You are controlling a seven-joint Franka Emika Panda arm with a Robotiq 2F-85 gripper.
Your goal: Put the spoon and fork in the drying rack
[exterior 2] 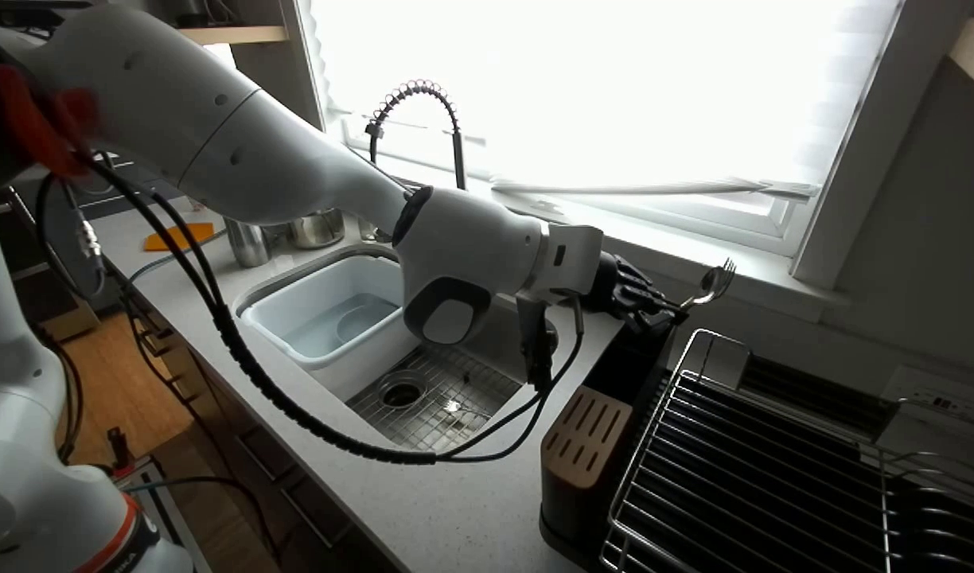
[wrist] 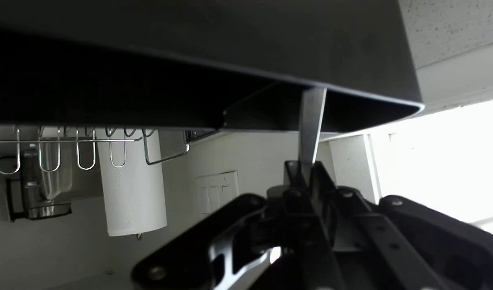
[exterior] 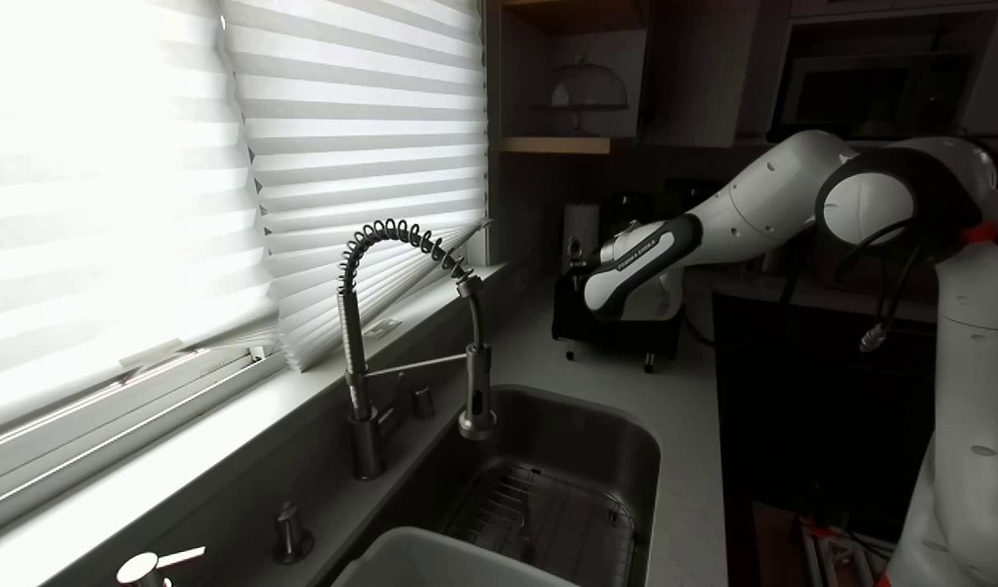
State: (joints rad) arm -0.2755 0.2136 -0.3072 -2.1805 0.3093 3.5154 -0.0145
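- Spoon [exterior 2: 710, 281] & fork [exterior 2: 727, 273]: both up in the end effector [wrist: 307, 173], heads poking out past the fingertips, beside the wire-railed part of the drying rack [exterior 2: 734, 461]. Neither one released yet.
- Step in hand, by my read: insertion, handles first, into the rack's black utensil bin [wrist: 270, 36], just beside the slotted wood insert [exterior 2: 590, 436]; rack sits on the worktop [exterior 2: 487, 501].
- Wrist view: 1 flat metal handle [wrist: 311, 125] runs from the fingertips to the bin's mouth & meets the rim line; unclear if the tip is inside or just over it.
- Next move prob. calls for: keep handles lined up w/ the mouth, lower until the tips clear the rim, then let go & back off w/o dragging the heads.
- Risk (guess): tip snagging on the rim, or the 2 pieces splaying on release b/c they're held as a bundle.
- End effector: fingers drawn nearly together, gap only cutlery-thick, gripping the pair. Only 1 handle shows btw. the pads; 2nd prob. stacked behind. Finger contact w/ the bin: can't make out.
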